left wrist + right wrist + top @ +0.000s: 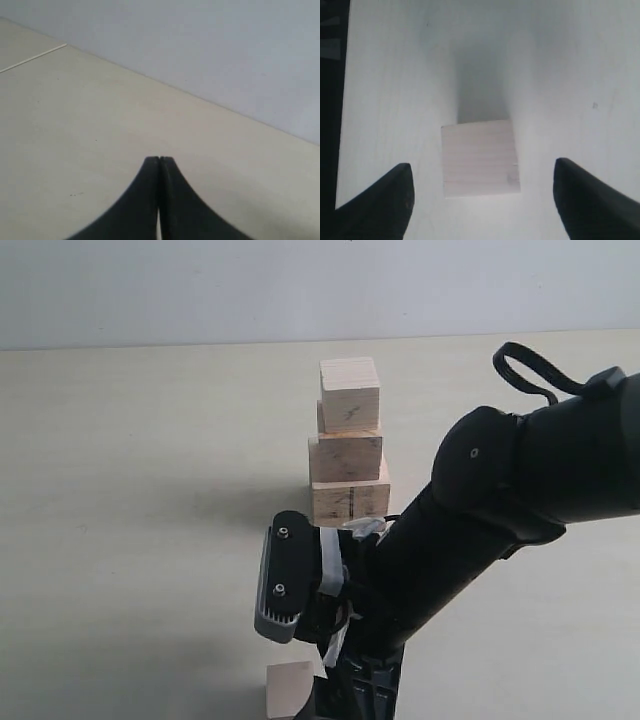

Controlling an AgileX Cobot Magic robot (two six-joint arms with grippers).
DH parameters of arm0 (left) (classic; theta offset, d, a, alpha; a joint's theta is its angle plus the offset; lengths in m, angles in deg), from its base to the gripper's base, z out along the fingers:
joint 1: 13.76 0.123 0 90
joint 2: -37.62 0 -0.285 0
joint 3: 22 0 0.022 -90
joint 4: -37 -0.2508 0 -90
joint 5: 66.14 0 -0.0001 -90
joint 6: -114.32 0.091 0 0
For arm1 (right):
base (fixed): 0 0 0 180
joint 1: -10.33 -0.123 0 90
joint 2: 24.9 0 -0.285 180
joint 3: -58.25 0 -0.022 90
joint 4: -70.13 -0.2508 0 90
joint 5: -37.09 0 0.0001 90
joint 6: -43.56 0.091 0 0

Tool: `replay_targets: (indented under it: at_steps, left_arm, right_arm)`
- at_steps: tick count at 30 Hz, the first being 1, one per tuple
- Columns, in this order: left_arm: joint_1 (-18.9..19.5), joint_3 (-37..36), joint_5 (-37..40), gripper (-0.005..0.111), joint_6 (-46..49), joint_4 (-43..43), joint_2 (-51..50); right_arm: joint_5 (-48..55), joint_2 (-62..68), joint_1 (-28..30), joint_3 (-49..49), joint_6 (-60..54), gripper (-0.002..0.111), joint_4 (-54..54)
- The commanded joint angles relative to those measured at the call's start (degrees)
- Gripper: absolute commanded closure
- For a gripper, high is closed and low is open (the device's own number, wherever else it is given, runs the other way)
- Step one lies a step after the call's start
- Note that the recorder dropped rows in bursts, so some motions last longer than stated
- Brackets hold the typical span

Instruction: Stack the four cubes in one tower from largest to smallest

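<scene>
A column of three pale wooden cubes stands mid-table in the exterior view: the largest cube (351, 502) with a dark line at the bottom, the curved-grain cube (346, 458) on it, and a smaller cube (351, 395) on top. The smallest cube (290, 689) (480, 157) lies alone on the table near the front edge. My right gripper (482, 165) hangs open over it, one finger on each side, not touching. My left gripper (159, 159) is shut on nothing above bare table; it does not show in the exterior view.
The black right arm (500, 500) reaches in from the right and passes just in front of the column's base. Its wrist camera housing (285, 585) sits to the front left of the column. A pale wall (300, 285) bounds the table's far side.
</scene>
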State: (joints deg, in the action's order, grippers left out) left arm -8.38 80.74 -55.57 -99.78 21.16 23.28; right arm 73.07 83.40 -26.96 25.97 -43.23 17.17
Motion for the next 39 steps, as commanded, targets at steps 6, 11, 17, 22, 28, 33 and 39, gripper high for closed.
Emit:
replay_targets:
  at_steps: [6, 11, 17, 22, 28, 33, 39]
  left_arm:
    - [0.14, 0.04, 0.15, 0.107, -0.77, 0.18, 0.39]
    - [0.14, 0.04, 0.23, 0.107, -2.46, 0.44, 0.39]
    - [0.14, 0.04, 0.38, 0.107, -5.98, 0.44, 0.39]
    - [0.14, 0.04, 0.24, 0.107, -8.42, 0.44, 0.39]
    - [0.14, 0.04, -0.03, 0.107, -14.71, 0.44, 0.39]
    - [0.14, 0.04, 0.08, 0.107, -14.72, 0.44, 0.39]
    - [0.14, 0.04, 0.08, 0.107, -14.28, 0.01, 0.39]
  right_arm:
    - [-0.33, 3.36, -0.06, 0.1, -10.6, 0.041, -4.96]
    - [-0.44, 3.36, -0.06, 0.1, -10.6, 0.053, -6.37]
    - [0.78, 3.36, -0.06, 0.1, -10.47, 0.071, -6.37]
    - [1.49, 2.12, -0.06, 0.1, -7.07, 0.077, -6.47]
    - [1.42, -9.09, -0.06, 0.18, 7.74, 0.077, -5.01]
    - [-3.54, -22.89, -0.06, 0.18, 16.99, 0.077, 8.79]
    - [-14.04, -36.51, -0.06, 0.18, 48.78, 0.077, 25.86]
